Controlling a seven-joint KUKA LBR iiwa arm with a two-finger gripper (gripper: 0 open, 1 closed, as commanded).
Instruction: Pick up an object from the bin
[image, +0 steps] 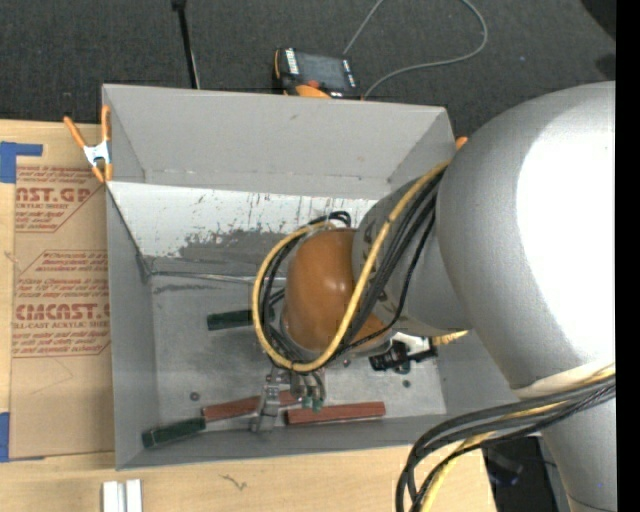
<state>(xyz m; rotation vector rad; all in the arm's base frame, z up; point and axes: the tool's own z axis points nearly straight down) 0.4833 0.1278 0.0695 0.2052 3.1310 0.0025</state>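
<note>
Near six o'clock on the bin (200, 370) floor, tool (270, 406) hangs low beside a flat reddish-brown stick (335, 411), grip unreadable; stick looks light, stiff, thin, likely best pinched across its narrow width.

A dark, finely speckled carpet-like floor (100, 40) fills the top of the view, lit softly and evenly. On it a thin black rod (186, 45) slants down from the top edge, and to its right lies a small orange-and-black device (315, 72). A thin pale cable (483, 45) loops across the floor from beside the device towards the upper right. Along the bottom edge runs a strip of light, wood-coloured surface (300, 485), marked with a few faint dark scratches.
</note>
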